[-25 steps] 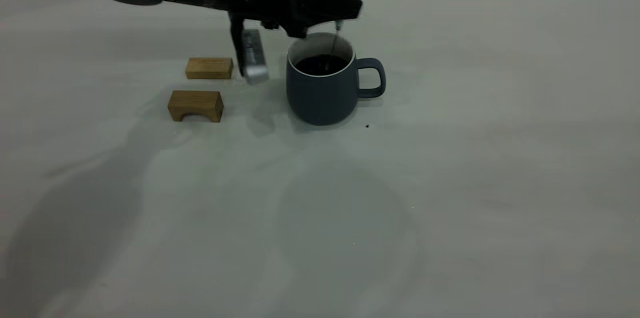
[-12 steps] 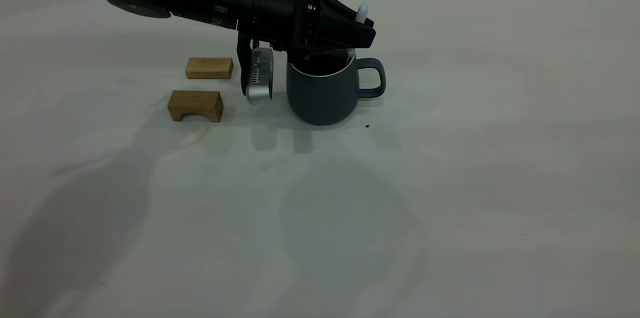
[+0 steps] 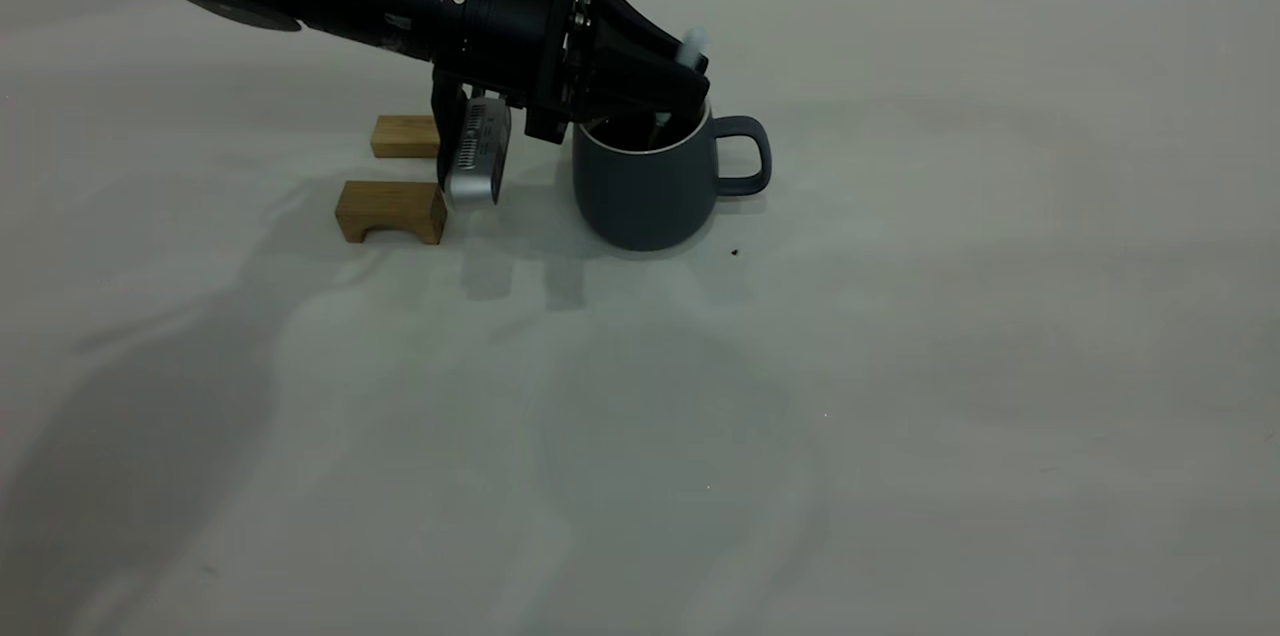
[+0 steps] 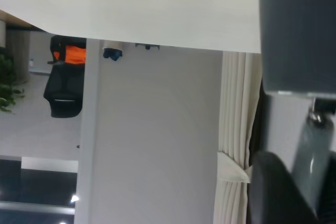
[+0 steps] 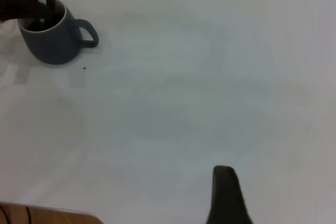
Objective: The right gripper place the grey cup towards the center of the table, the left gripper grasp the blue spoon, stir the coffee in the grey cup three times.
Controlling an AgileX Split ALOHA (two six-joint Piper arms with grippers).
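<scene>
blocks: two wooden blocks, an arched one (image 3: 391,211) and a flat one (image 3: 404,136), sit on the worktop (image 3: 900,366) at the left, well apart from the cup; not part of the job.
left hand: left hand (image 3: 672,94) is over the cup mouth, letting go of the blue spoon (image 3: 689,47); the pale handle end sticks up past the fingers and the neck runs down into the cup. Left wrist view shows the handle (image 4: 310,156) between the opening fingers just by the cup wall.
cup: grey cup (image 3: 648,178) stands upright near the worktop centre, loop handle pointing toward the right arm's side. Dark slate matte body, thin white rim, white inside. A small dark speck lies on the worktop just beside its base.
coffee: mostly hidden by the left hand; only a dark patch inside the rim (image 3: 625,129). Can't see the spoon bowl or how deep it sits.
right hand: parked well away from the cup; only one dark fingertip (image 5: 227,192) shows in its own wrist view, so can't tell how it stands. It holds nothing that I can see.
progress: cup placement looks done, spoon grasp done, stirring looks finished. Stir count can't be read from this, but I'd guess no stirs are left.
</scene>
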